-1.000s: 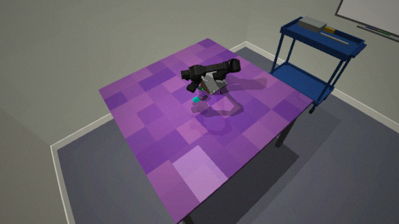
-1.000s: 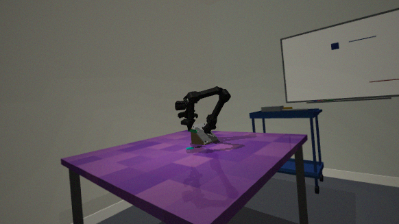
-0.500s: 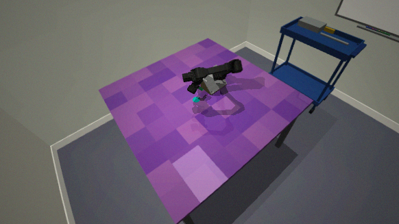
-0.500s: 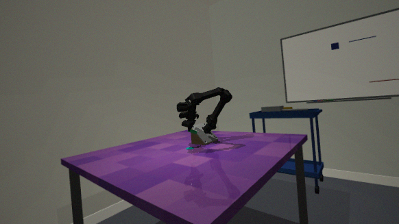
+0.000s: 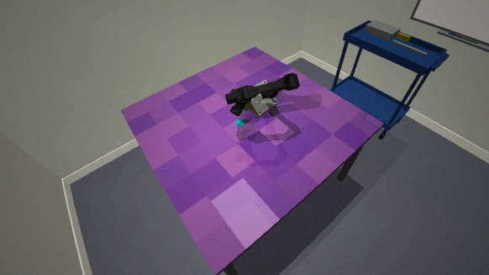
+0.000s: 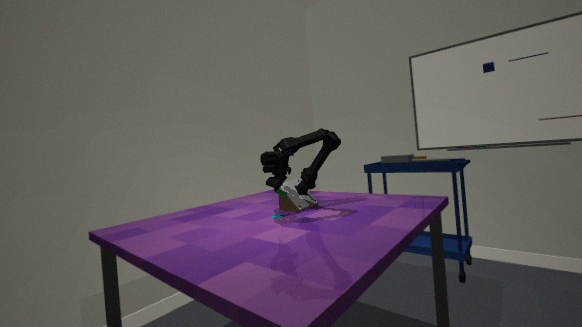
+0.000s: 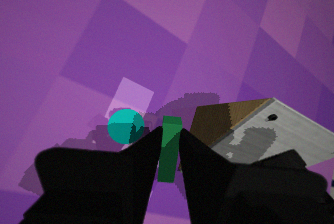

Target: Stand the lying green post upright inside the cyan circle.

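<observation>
Meanwhile, the blue two-shelf metal cart [image 5: 392, 57] is standing beside the purple checkered bench [image 5: 252, 204], well apart from the robot's base; its top tray is carrying a flat grey box [image 5: 381, 29], a small yellow block [image 5: 404, 35] and a long grey bar [image 5: 412, 47], while its lower shelf [image 5: 370, 100] is showing nothing that can be made out.

On the bench, the black parallel-jaw gripper [image 7: 170, 150] is clamping the slim green rectangular post [image 7: 169, 149] between its two fingers, narrowly set, with the post's end poking out past the fingertips. In the wrist view the post is appearing just beside the flat cyan circle [image 7: 125, 126], toward the base; whether it is touching the bench cannot be told.

The grey-and-brown wedge-shaped robot base [image 7: 268, 127] is sitting close to the cyan circle, on the far side of the post from it. Dark arm shadows are lying across the circle and the bench around it. A white wall board [image 6: 500, 88] is hanging beyond the cart.
</observation>
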Available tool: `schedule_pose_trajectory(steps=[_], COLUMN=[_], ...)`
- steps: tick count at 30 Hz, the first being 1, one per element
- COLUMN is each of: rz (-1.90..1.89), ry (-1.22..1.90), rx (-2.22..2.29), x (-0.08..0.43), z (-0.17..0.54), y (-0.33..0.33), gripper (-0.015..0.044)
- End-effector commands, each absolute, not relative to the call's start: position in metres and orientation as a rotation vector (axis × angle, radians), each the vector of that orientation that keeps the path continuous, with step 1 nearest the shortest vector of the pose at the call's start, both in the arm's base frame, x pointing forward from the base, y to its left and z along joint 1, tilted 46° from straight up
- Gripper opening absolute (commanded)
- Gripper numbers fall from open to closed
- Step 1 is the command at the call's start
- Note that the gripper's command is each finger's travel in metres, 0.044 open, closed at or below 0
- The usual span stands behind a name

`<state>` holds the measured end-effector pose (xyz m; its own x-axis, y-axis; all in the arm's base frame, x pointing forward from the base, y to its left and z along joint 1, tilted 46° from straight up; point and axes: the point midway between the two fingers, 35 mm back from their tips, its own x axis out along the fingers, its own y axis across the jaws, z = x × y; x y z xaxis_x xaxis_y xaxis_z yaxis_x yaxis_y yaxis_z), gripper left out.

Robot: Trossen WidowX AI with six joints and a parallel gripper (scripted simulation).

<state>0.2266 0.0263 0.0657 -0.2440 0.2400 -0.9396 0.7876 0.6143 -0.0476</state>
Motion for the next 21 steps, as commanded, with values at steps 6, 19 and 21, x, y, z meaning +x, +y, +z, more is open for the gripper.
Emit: schedule_pose_trajectory(steps=[6, 19, 21], rz=[-0.698, -0.751, -0.758], ry=[1.734, 1.658, 1.645], rx=[0.788, 0.734, 0.726], x=[0.2237, 0.2225, 0.2224], z=[0.0647, 0.0640, 0.0640], y=[0.0264, 0.0265, 0.0265], gripper=[0.0023, 0.0023, 0.0023])
